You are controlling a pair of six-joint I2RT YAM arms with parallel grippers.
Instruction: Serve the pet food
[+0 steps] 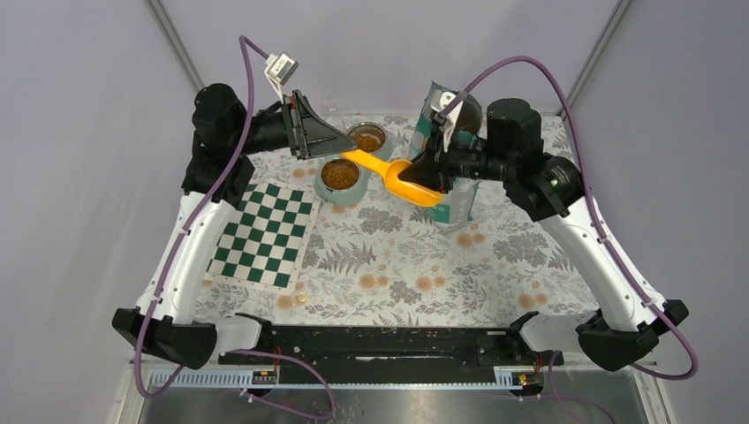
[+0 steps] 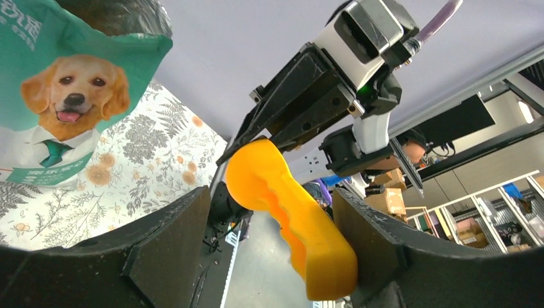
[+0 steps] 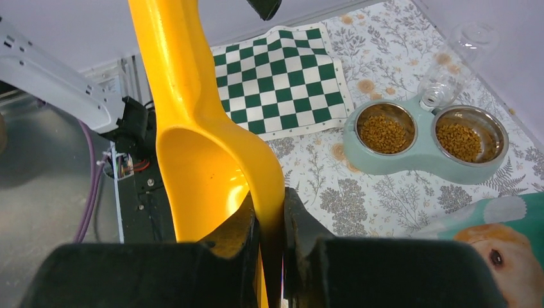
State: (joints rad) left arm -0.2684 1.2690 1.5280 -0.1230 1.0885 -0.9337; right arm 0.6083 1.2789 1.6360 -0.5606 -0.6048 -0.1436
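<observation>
Right end effector (image 1: 422, 172) clenched on bowl wall of orange plastic scoop (image 1: 402, 181), scoop held in air above floral-cloth surface (image 1: 397, 265). Only right wrist view showed fingers (image 3: 238, 234) pinching thin wall. Only left wrist view showed left end effector (image 2: 272, 218) released, scoop handle between spread jaws. Orange-brown kibble pellets (image 3: 383, 133) lay in both steel bowls of pale green double feeder (image 3: 417, 163). Teal-and-white dog-print pouch (image 2: 64, 96) stood upright beside right end effector, top open.

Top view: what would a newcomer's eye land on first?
The orange scoop hangs in mid-air between the arms, the right pincer shut on its bowl rim, the open left pincer straddling its handle. Below, the mint double feeder holds kibble in both bowls.
</observation>
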